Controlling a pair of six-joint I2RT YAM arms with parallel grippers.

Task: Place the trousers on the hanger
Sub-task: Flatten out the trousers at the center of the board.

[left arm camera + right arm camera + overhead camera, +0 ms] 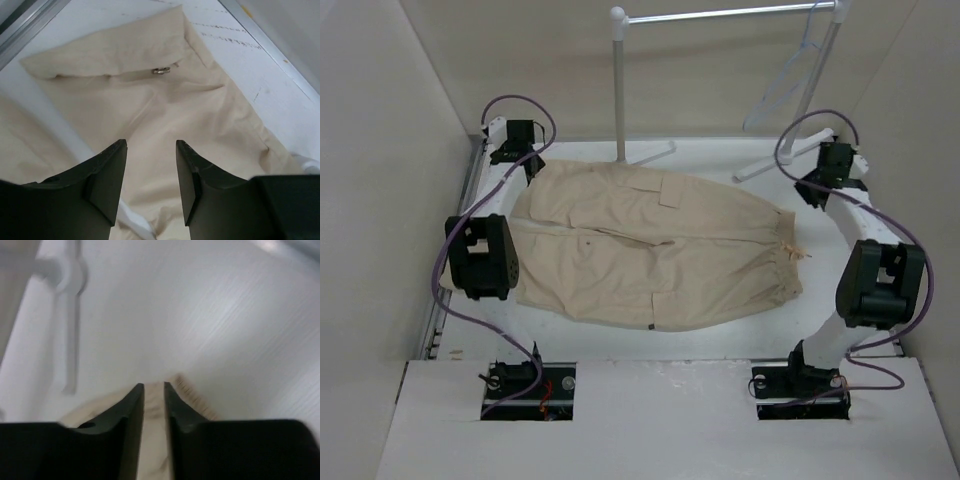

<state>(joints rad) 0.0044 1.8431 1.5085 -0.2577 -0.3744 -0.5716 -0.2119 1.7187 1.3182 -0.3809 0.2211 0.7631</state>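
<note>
Item: trousers (650, 250), spread flat on desk (720, 335). Hanger (790, 85): hung on rack (618, 90) rail, beyond trousers' waist end. My left jaws: released, above trousers' leg end. My right jaws: narrowly parted at trousers' waist edge; I cannot tell whether they grasp cloth.

You had no readable text, label, brand, number or sign in any view. The trousers (650, 250), the hanger (782, 85) and the tabletop (700, 335) carried no legible marking.
</note>
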